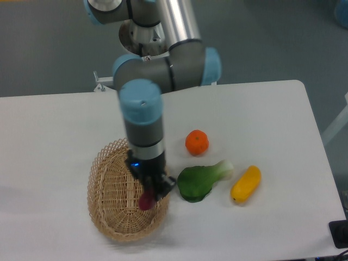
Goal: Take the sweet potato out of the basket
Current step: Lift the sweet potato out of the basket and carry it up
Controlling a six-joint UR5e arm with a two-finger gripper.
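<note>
The magenta-purple sweet potato (pixel 145 200) hangs in my gripper (pixel 151 191), which is shut on its upper part; only the lower end shows below the black fingers. It hovers over the right side of the tan wicker basket (pixel 111 196), near the rim. The basket's inside looks bare. My arm's blue wrist joint (pixel 141 103) stands straight above the gripper and leaves the fingers in view.
Right of the basket lie a green bok choy (pixel 202 179), an orange (pixel 197 142) and a yellow-orange oblong vegetable (pixel 246 184). The white table's front edge runs below the basket; its right edge is beyond the yellow vegetable.
</note>
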